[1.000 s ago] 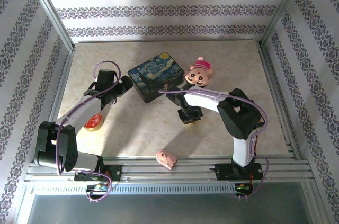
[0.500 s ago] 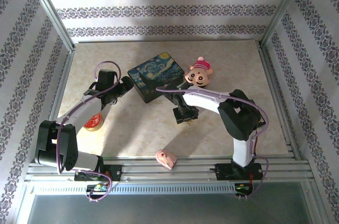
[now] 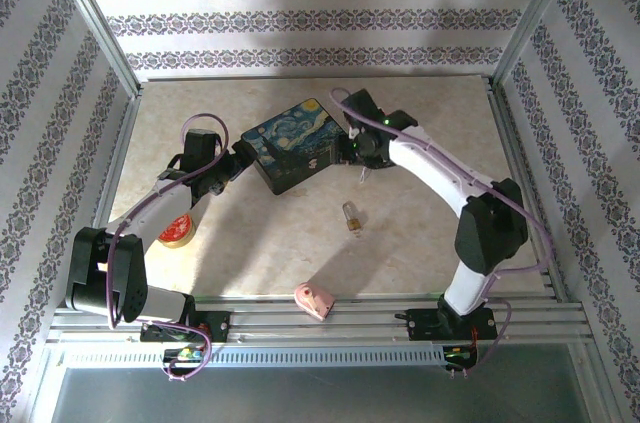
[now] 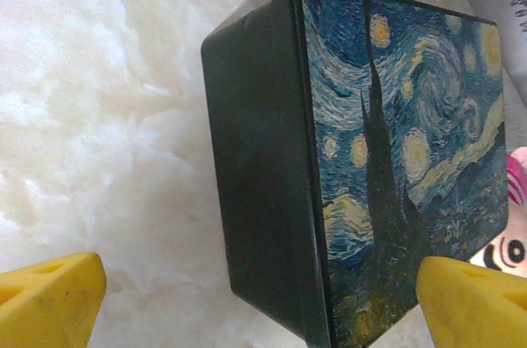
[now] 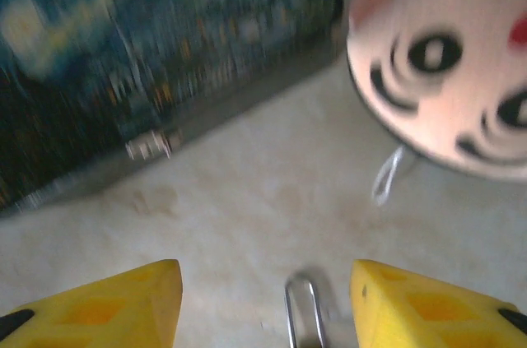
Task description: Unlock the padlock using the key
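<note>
While the right gripper (image 3: 358, 153) is hovering at the box's (image 3: 293, 143) right end with its fingers spread and nothing between them, the padlock (image 3: 351, 215) is lying loose on the table (image 3: 250, 243), apart from both arms. Just one padlock, brass body with a silver shackle.

Left gripper (image 3: 238, 156) is also sitting spread and empty, just beside the box's left corner. Its wrist view is showing the lid print: swirling blue night sky, yellow stars, dark spire. I'm not reading any lettering on it.

Right wrist view is coming through blurred:
- one toy face (image 5: 445, 76), pink with black eyes
- one thin wire loop (image 5: 387, 175) at its lower edge
- one silver U-shaped loop (image 5: 303, 311) at the bottom edge between the fingers; can't tell whether that's the key

Counting the rest: one pink wedge (image 3: 314, 299) at the near edge, and one round red item (image 3: 178, 230) beside the left arm, its face too small to read.
</note>
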{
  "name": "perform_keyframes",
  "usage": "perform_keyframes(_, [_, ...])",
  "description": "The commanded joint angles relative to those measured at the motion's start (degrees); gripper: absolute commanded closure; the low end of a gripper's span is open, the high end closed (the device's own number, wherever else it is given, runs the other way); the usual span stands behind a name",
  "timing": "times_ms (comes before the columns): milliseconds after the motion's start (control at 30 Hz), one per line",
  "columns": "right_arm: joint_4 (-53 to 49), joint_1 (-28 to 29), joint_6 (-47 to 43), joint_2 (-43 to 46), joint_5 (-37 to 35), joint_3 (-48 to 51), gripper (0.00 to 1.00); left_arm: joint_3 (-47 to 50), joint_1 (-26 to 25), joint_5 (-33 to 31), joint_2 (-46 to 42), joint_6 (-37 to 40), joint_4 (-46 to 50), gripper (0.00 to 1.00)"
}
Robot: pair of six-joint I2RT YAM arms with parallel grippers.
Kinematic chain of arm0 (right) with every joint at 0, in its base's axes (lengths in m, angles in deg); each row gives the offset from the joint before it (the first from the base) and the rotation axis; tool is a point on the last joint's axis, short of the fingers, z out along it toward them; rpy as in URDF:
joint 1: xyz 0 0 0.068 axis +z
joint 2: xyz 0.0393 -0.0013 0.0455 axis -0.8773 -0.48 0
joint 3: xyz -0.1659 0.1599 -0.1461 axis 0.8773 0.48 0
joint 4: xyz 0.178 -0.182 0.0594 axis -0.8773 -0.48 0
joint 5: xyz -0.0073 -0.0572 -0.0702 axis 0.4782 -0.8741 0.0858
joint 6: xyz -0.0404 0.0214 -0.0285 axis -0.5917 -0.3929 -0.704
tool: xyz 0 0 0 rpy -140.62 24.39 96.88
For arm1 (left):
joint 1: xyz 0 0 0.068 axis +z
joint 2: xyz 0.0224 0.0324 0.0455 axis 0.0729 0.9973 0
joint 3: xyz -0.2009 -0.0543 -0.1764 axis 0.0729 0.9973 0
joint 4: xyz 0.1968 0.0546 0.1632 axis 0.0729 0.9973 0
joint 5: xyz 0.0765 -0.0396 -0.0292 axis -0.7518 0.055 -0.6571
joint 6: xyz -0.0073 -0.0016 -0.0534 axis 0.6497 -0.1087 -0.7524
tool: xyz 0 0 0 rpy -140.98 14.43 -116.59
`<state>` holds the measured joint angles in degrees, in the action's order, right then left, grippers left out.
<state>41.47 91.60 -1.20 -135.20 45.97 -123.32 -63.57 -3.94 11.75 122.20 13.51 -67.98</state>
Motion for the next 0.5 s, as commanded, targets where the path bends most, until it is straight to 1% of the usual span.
perform_keyframes(0, [2.68, -0.79, -4.27, -6.1, 0.93, -7.57, 0.44, 0.51, 0.3, 1.93, 1.07, -1.27, -2.47, 0.05])
perform_keyframes(133, [3.04, -2.21, -6.85, -13.89, -1.09, -16.37, 0.44, 0.49, 0.12, 2.68, 1.72, -1.05, -2.36, 0.06])
perform_keyframes(233, [2.94, -3.15, -7.14, -18.23, -1.89, -20.93, 0.44, 0.17, -0.14, 3.07, 2.23, -0.38, -2.14, 0.08])
perform_keyframes(367, [2.44, -4.03, -7.34, -22.17, -2.31, -24.69, 0.43, -0.37, -0.18, 4.06, 3.59, 0.02, -2.41, 0.13])
perform_keyframes(467, [2.42, -4.66, -7.03, -23.72, -1.93, -25.12, 0.44, -1.29, -0.49, 5.05, 5.34, 0.22, -3.02, 0.14])
